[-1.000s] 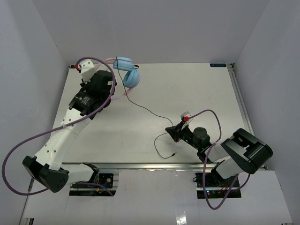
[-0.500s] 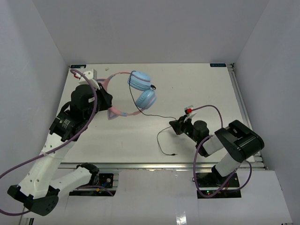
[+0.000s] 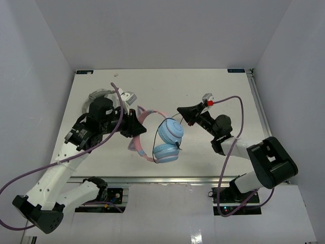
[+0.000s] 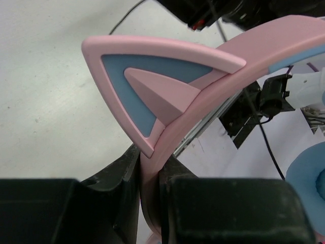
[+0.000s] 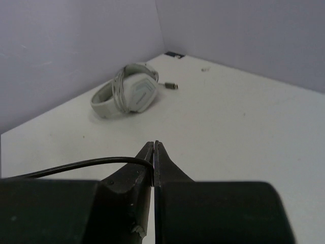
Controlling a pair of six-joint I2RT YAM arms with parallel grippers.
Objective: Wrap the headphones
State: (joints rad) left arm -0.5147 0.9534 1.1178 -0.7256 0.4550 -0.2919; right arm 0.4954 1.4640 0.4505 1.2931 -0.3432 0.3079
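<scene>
The headphones [image 3: 165, 141] hang above the table's middle, two light-blue earcups low, pink headband [image 3: 147, 118] arching left. My left gripper [image 3: 136, 128] is shut on the headband beside a cat ear [image 4: 147, 81]; in the left wrist view the band [image 4: 152, 173] sits clamped between the fingers. My right gripper [image 3: 181, 111] is shut on the thin black cable [image 5: 76, 165], held just above and right of the earcups. The cable [image 3: 179, 145] runs over the lower earcup.
A grey-white pair of headphones lies at the table's far left, partly hidden behind my left arm in the top view [image 3: 96, 94]. White walls close the left, back and right. The table's front rail [image 3: 167, 179] runs below the earcups.
</scene>
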